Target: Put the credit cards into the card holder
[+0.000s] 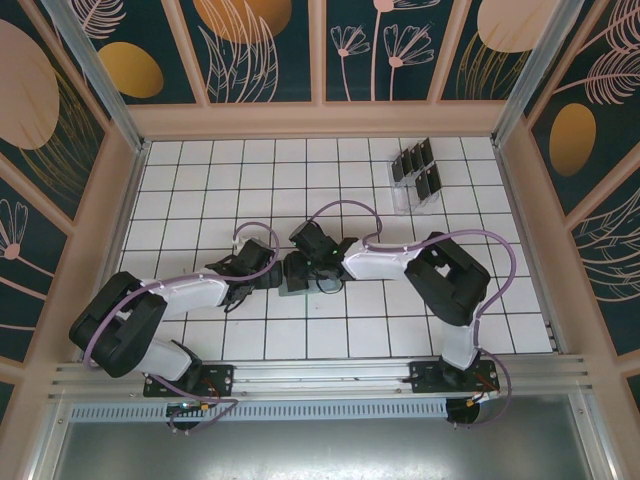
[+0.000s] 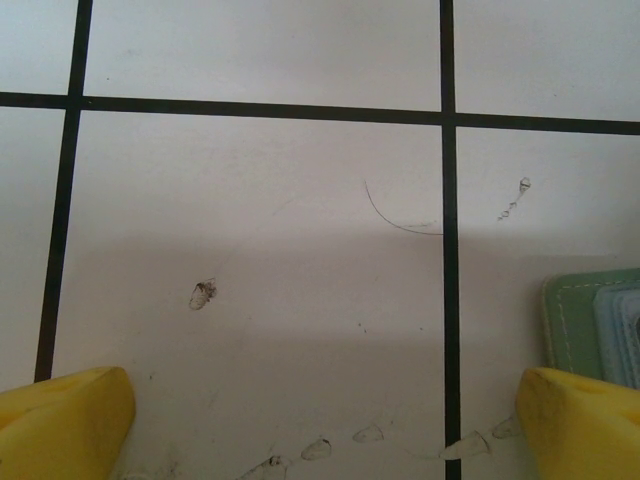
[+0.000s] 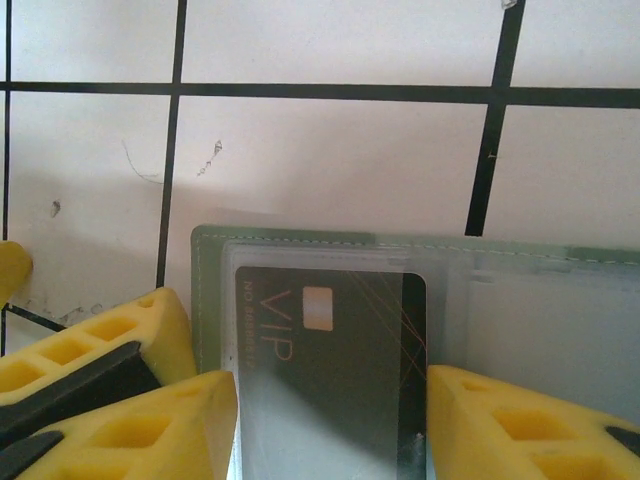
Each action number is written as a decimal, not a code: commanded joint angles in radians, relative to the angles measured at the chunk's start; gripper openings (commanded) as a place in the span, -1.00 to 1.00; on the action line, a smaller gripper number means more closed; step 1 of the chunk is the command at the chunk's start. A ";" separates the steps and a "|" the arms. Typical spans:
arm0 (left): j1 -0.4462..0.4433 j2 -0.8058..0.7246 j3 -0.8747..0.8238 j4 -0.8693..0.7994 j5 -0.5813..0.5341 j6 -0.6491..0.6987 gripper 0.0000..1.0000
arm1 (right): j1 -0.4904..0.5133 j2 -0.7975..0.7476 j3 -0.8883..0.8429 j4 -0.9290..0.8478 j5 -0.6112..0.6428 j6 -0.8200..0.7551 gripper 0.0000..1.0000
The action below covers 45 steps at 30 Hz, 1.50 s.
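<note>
Cards (image 1: 413,160), dark and thin, stand in a clear slotted rack (image 1: 420,197) at one o'clock on the table, well apart from both arms. Nothing lies between the rack and the arms, whose wrists meet near the middle under loops of purple cable (image 1: 345,205). The right gripper (image 3: 325,400) pinches a dark credit card (image 3: 330,340) marked VIP, one yellow finger against each long edge. This card lies on the open sage-green card holder (image 3: 300,243), against its clear inner pocket. The left gripper (image 2: 320,425) gapes wide and empty over bare tile, with the holder's corner at its three o'clock. White tiles (image 1: 200,180) with black grout cover the floor, scuffed and scratched up close. Wooden framing and teal floral panels (image 1: 260,50) enclose it, and a metal rail (image 1: 320,380) runs along the six o'clock edge. From overhead the wrists cover most of the holder. The card's near end is cut off, its small print is unreadable, and how far it sits inside the pocket cannot be told.
</note>
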 commanded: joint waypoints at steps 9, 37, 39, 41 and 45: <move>0.001 -0.102 -0.030 -0.047 -0.010 -0.057 0.97 | 0.012 -0.129 -0.089 0.023 0.024 0.037 0.04; 0.001 -0.053 -0.074 -0.025 0.031 -0.097 0.97 | 0.031 -0.062 -0.097 0.079 -0.013 0.056 0.03; 0.000 -0.049 -0.075 -0.021 0.034 -0.096 0.97 | 0.032 -0.055 -0.092 0.083 -0.019 0.057 0.03; 0.001 -0.043 -0.076 -0.015 0.039 -0.097 0.97 | 0.035 -0.046 -0.083 0.085 -0.024 0.058 0.03; 0.001 -0.031 -0.079 -0.005 0.047 -0.097 0.97 | 0.044 -0.030 -0.060 0.082 -0.030 0.056 0.03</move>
